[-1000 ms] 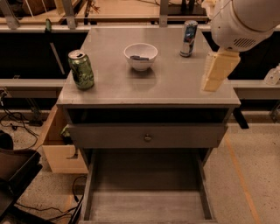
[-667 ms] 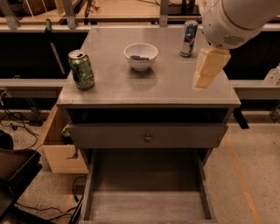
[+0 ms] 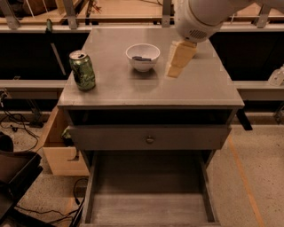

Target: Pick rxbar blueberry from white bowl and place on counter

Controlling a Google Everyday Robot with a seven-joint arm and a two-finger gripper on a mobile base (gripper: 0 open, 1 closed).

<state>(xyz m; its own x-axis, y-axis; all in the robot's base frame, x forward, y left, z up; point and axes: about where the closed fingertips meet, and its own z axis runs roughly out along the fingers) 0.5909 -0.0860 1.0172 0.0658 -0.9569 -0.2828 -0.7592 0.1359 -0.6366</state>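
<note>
The white bowl [image 3: 143, 56] stands near the back middle of the grey counter [image 3: 133, 88]. The dark navy rxbar blueberry [image 3: 142, 58] lies inside the bowl. My gripper [image 3: 179, 60], with cream-coloured fingers, hangs above the counter just right of the bowl, a short gap away from its rim. It holds nothing that I can see.
A green can [image 3: 82, 70] stands at the counter's left side. My white arm [image 3: 199, 17] covers the back right of the counter. A knobbed drawer [image 3: 150, 138] sits under the top, and a lower drawer [image 3: 148, 195] is pulled out. A wooden bench [image 3: 124, 9] runs behind.
My gripper has moved left across the counter, from near the right edge to just beside the bowl. The arm now hides the blue can at the back right.
</note>
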